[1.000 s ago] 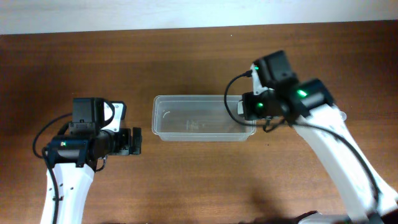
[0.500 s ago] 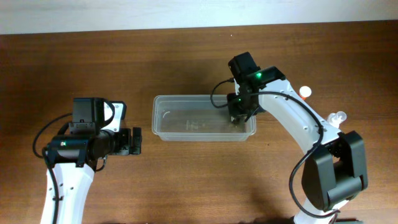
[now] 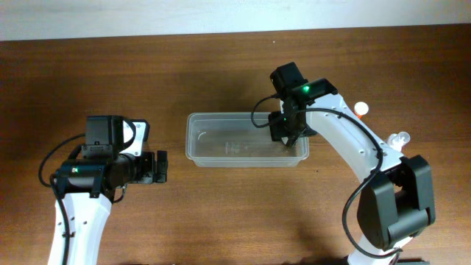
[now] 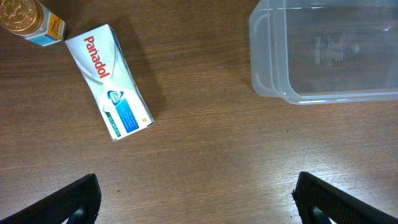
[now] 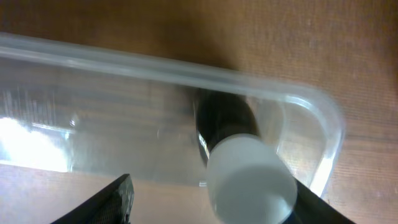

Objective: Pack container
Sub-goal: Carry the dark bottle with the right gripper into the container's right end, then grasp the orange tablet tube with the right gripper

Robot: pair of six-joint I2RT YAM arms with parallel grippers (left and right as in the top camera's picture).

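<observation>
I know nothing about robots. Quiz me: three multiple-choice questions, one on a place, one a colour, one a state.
1. Relative to the container, the Panadol box lies: A inside it; B beside it on the table; C on top.
2. The cap of the dark bottle is: A white; B red; C green.
3. The left fingers are: A spread, empty; B shut on the box; C gripping the container.
Answers: B, it rests on bare wood; A, the right wrist view shows white; A, nothing sits between them.

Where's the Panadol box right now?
Left wrist view: the Panadol box lies flat on the table, left of the container and apart from it, beside a gold-lidded item at top left.
</observation>
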